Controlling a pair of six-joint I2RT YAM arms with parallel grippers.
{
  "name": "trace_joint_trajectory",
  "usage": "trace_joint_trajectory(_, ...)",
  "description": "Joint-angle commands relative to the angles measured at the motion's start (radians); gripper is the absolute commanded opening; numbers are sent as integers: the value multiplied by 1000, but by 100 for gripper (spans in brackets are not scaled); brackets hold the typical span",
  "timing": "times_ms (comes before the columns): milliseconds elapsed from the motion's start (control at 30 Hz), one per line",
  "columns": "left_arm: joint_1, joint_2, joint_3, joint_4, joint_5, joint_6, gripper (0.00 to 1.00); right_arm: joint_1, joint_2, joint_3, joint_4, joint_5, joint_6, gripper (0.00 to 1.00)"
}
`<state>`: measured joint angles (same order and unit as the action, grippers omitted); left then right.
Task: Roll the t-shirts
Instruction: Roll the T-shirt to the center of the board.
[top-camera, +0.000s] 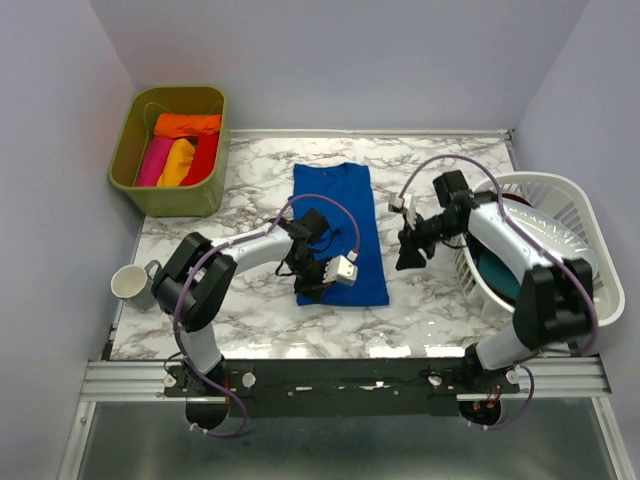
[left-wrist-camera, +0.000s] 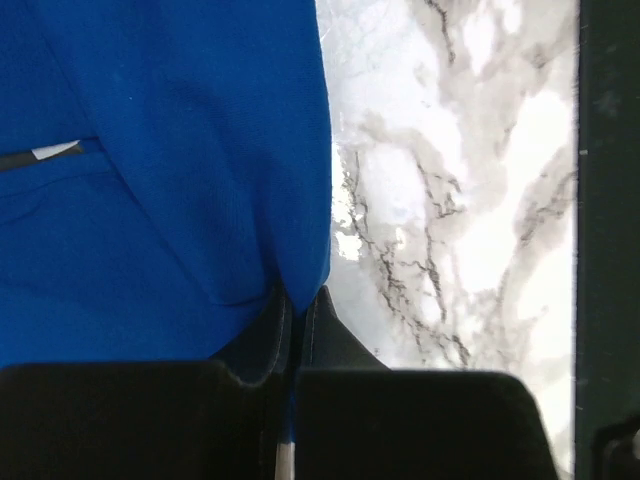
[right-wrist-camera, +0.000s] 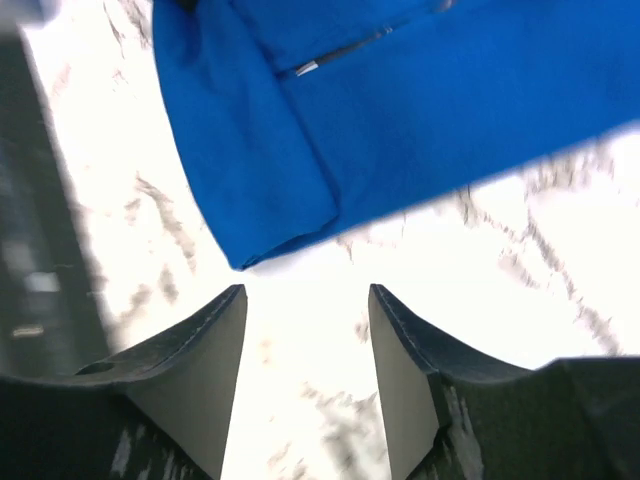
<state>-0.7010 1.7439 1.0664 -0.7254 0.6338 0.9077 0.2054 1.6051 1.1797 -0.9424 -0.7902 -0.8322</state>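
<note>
**Blue t-shirt (top-camera: 340, 225) pinched at 1 near corner**

The left gripper (top-camera: 308, 290) covers the shirt's near corner in the top view, so that corner is hidden there. The right wrist view is blurry. Inside the white basket (top-camera: 572, 212) a dark teal thing (top-camera: 497, 277) is half hidden by the right arm, and I cannot tell what it is.

The shirt lies flat on the marble table (top-camera: 440, 310), beside the basket but not touching it. The left gripper sits at the near corner on the side away from the basket. Its 2 fingers (left-wrist-camera: 340, 340) press together with blue cloth squeezed between them. The right gripper (top-camera: 408, 260) hangs between the basket and the shirt, its 2 fingers (right-wrist-camera: 205, 350) spread wide and holding nothing. The shirt's edge lies just past their tips.

The shirt is folded into 1 long strip. Its long side runs from near to far, alongside the basket.
</note>
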Motion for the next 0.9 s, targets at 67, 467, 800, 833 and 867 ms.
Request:
trace_joint_trajectory(67, 106, 146, 147, -305, 240, 26, 0, 215, -393, -490, 720, 141, -163, 62)
trace_joint_trajectory(467, 149, 235, 230, -424, 328, 105, 2, 511, -407, -652, 881, 272, -248, 64)
trace_joint_trajectory(800, 193, 266, 267, -466, 356, 131, 3, 589, -295, -624, 906, 358, -237, 69)
trace_joint_trajectory(833, 196, 269, 271, -474, 357, 135, 3, 597, -283, -621, 907, 368, -242, 69)
trace_joint_trajectory(867, 204, 272, 282, -489, 363, 148, 3, 604, -258, -620, 915, 406, -243, 69)
